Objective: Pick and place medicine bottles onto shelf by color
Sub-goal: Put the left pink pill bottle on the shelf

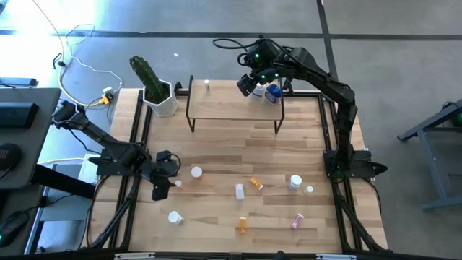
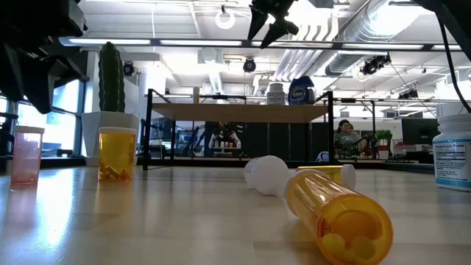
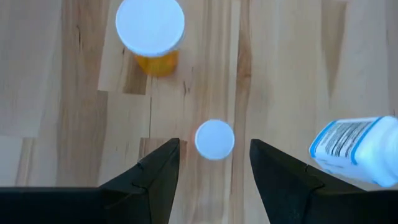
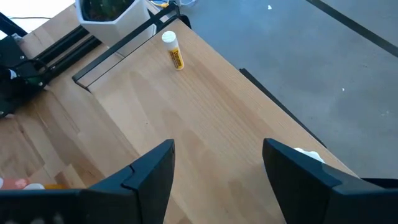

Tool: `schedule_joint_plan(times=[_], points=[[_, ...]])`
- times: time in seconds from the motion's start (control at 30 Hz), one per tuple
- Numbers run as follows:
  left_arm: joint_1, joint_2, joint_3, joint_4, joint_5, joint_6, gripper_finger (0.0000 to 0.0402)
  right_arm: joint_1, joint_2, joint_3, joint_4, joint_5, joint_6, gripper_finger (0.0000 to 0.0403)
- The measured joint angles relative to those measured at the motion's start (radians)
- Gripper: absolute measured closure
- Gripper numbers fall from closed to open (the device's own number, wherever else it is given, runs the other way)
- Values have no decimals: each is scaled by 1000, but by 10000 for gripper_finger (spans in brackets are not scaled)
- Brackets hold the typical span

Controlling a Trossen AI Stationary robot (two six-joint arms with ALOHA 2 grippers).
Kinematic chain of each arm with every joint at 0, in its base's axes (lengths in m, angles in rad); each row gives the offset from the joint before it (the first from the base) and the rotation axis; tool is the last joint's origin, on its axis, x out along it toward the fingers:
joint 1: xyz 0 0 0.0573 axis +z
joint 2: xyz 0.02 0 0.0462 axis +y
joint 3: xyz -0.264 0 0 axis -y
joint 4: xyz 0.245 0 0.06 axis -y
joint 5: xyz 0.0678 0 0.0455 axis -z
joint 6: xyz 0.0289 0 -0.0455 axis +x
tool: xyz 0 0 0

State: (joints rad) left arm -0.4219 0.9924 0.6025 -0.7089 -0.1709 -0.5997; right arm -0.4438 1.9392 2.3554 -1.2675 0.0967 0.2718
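Grey floor (image 1: 404,50), exposed ceiling ducts (image 2: 368,29)

Wooden table (image 1: 216,144) with shelf (image 1: 231,108), cactus pot (image 1: 160,97), scattered medicine bottles (image 1: 240,191).

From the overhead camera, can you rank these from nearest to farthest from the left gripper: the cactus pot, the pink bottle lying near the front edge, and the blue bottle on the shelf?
Measured from the left gripper, open above the table's left side:
1. Cactus pot, at the back left corner.
2. Pink bottle, lying near the front on the right.
3. Blue bottle, at the shelf's right end, under the right gripper.
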Motion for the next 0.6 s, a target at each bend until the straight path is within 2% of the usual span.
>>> schedule_joint_plan(times=[0.27, 0.6], points=[[0, 106, 0, 62, -11, -1, 218, 0, 0, 0, 0, 0, -2, 169], [0, 199, 0, 64, -20, -25, 218, 0, 0, 0, 0, 0, -2, 169]])
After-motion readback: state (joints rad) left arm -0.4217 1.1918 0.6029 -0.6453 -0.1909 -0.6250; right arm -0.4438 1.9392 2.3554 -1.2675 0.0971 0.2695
